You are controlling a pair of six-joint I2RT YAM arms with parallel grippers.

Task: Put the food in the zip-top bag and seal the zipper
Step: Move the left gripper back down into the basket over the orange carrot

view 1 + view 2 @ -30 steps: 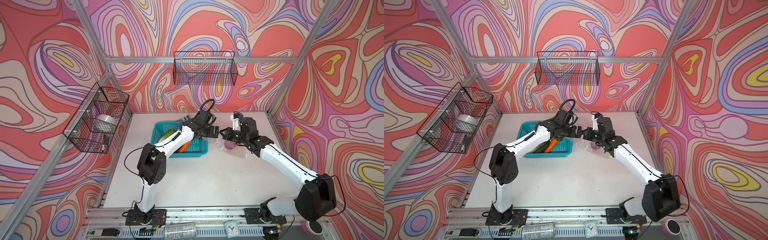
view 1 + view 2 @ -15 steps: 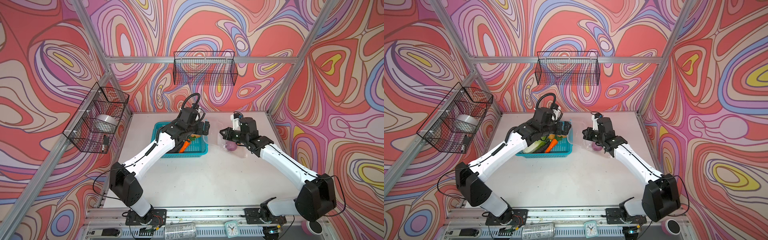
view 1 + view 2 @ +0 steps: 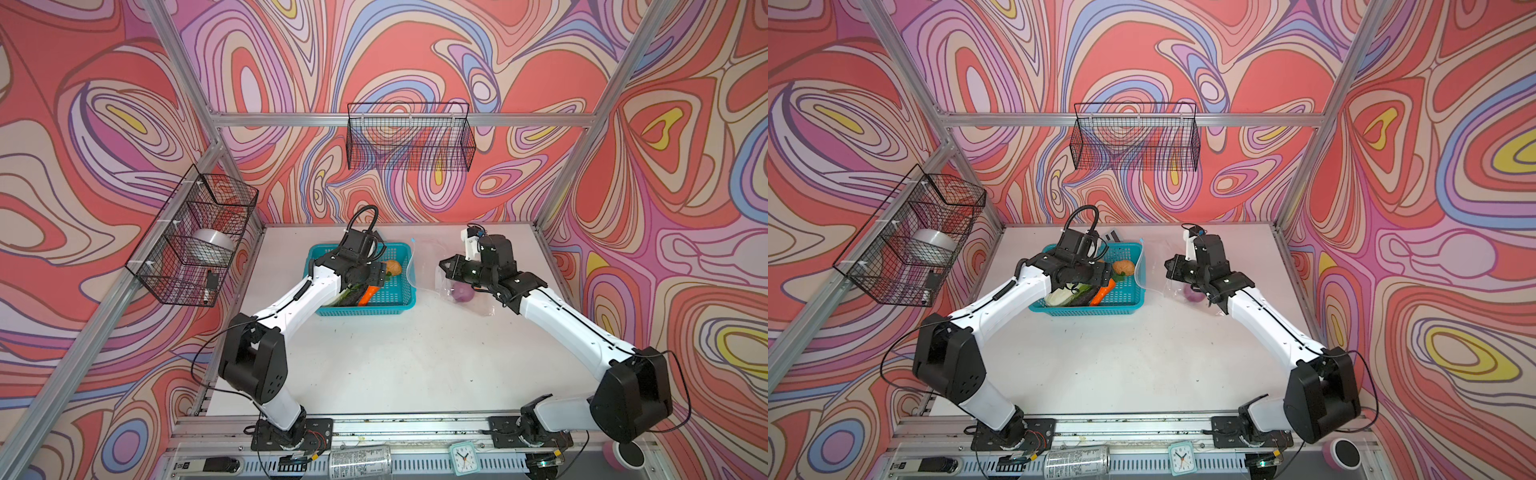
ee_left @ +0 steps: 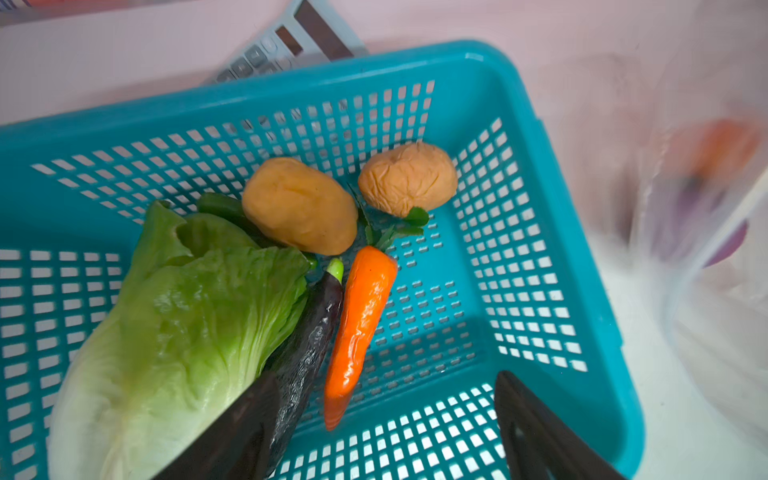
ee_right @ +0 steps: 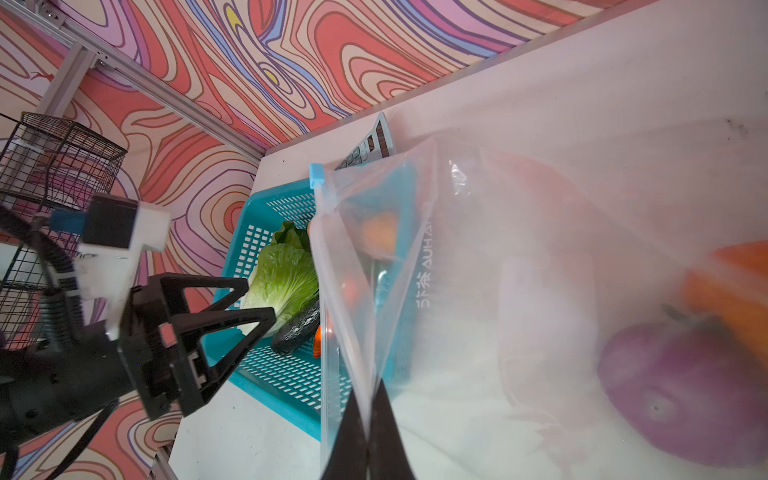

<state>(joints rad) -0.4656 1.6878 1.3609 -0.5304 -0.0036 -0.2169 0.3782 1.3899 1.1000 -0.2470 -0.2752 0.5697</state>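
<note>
Toy vegetables are split two ways as I watch: a glossy orange carrot (image 4: 359, 328), a green-white napa cabbage (image 4: 178, 332), a long dark vegetable with a green tip (image 4: 307, 345), a smooth tan potato (image 4: 299, 205) and a wrinkled tan potato (image 4: 407, 178) lie in the teal perforated plastic basket (image 3: 386, 309); a round purple piece (image 5: 681, 395) and a blurred orange piece (image 5: 731, 282) sit inside the large clear zip-top bag (image 5: 478, 291), which rests on the white surface (image 3: 395, 365) just beside the basket. My right hand (image 5: 368, 395) is clenched on the bag's whitish zipper strip (image 5: 332, 299), propping the mouth up; the light-blue slider tab (image 5: 316, 174) sits at its far end. My left hand (image 4: 386, 378) is spread over the basket, grasping nothing.

My worry: one finger (image 4: 232, 428) overlaps the dark vegetable, so closing could pinch it along with the carrot, or the slick carrot could squirt out. The thin film could also slip from my right hand and the mouth collapse. The carrot's narrow end lies between the left fingers, nearer the dark vegetable's side.
</note>
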